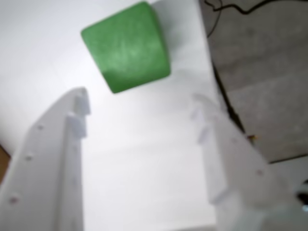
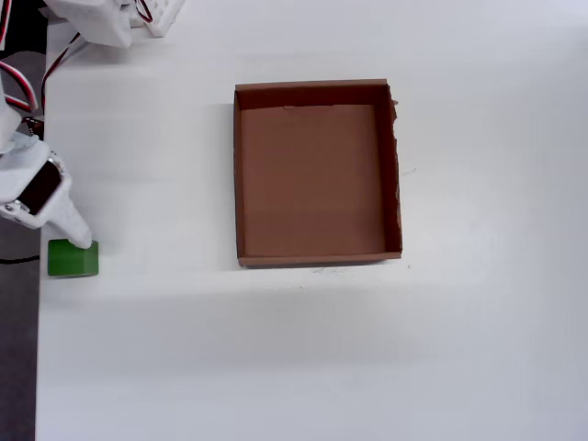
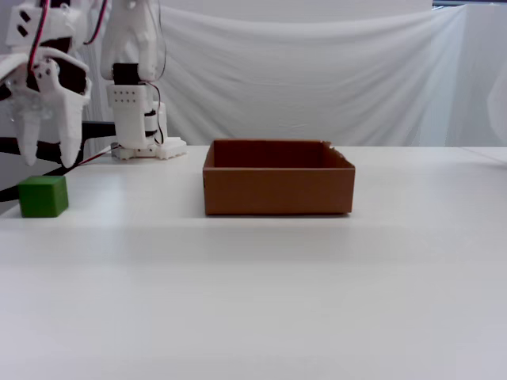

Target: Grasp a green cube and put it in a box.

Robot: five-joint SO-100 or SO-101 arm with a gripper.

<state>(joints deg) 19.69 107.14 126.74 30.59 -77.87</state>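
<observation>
The green cube [image 3: 43, 196] sits on the white counter [image 3: 261, 293] at the far left of the fixed view, close to the counter's left edge. The hand [image 3: 49, 157] hangs just above it with its two fingers spread apart and nothing between them. In the wrist view the cube [image 1: 126, 47] lies beyond the two white fingertips, not between them, and does not touch either one. In the overhead view one white finger [image 2: 75, 230] covers the upper edge of the cube [image 2: 73, 260], so there I cannot tell if they touch. The box [image 2: 317, 174] stands well apart, to the right of the cube, open on top and empty, with one ragged wall on its right side. Between the cube and the box the counter is bare. The arm's base [image 3: 141, 111] stands at the far side of the counter, with red and black wires [image 3: 41, 32] along the arm. A white cloth [image 3: 317, 79] hangs behind.
</observation>
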